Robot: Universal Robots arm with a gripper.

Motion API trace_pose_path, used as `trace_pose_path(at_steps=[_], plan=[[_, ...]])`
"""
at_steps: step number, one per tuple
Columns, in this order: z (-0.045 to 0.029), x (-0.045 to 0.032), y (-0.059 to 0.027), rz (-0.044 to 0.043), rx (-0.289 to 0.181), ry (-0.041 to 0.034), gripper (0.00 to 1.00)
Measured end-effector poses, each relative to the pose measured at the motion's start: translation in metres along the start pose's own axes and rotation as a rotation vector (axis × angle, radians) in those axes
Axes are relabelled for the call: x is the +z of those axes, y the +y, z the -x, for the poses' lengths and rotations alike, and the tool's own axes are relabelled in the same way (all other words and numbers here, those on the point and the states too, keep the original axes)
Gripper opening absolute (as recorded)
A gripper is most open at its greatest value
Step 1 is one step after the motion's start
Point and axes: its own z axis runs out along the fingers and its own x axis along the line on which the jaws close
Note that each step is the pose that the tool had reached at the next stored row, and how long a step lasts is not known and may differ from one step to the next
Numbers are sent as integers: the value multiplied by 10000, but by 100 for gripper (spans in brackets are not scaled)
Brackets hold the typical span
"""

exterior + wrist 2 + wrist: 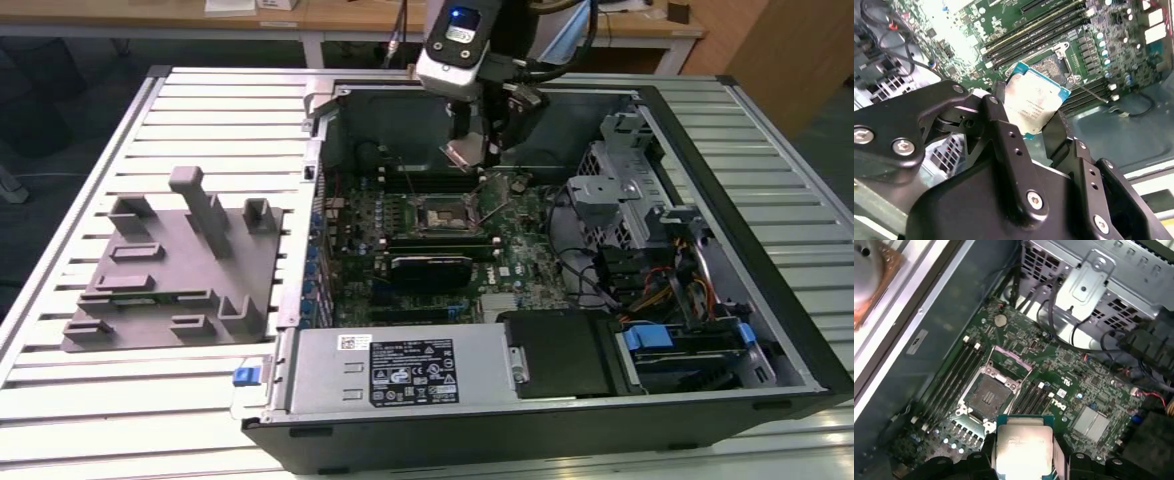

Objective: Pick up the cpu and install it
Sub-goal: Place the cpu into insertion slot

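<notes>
Square cpu (1034, 97), shiny silver top, thin pale teal rim, in the pinch of the tool (1026, 114), over the motherboard (1074, 385).

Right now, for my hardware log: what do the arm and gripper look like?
The gripper is matte black: jointed links fastened with silver bolts, and flat fingers with small drilled holes. In the exterior view the arm ends in a silver-grey casing with a blue spot, black cables beside it.
</notes>
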Motion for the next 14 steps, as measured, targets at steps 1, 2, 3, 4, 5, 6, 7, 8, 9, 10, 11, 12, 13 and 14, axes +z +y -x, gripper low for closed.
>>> trace_pose_path(at_steps=[1,2,3,4,5,6,7,8,9,10,11,12,13,14], plan=[[0,1,0,-1,170,-8,54],[0,3,0,0,336,-15,54],[0,4,0,-1,507,-22,54],[0,4,0,-2,679,-30,54],[0,6,0,-2,856,-37,54],[0,7,0,-2,1022,-44,54],[0,8,0,-2,1190,-52,54],[0,9,0,-3,1356,-59,54],[0,10,-1,-3,1520,-66,54],[0,11,0,-4,1688,-73,54],[0,12,-1,-4,1850,-81,54],[0,13,-1,-5,2012,-88,54],[0,14,-1,-5,2181,-95,54],[0,15,-1,-5,2338,-102,54]])
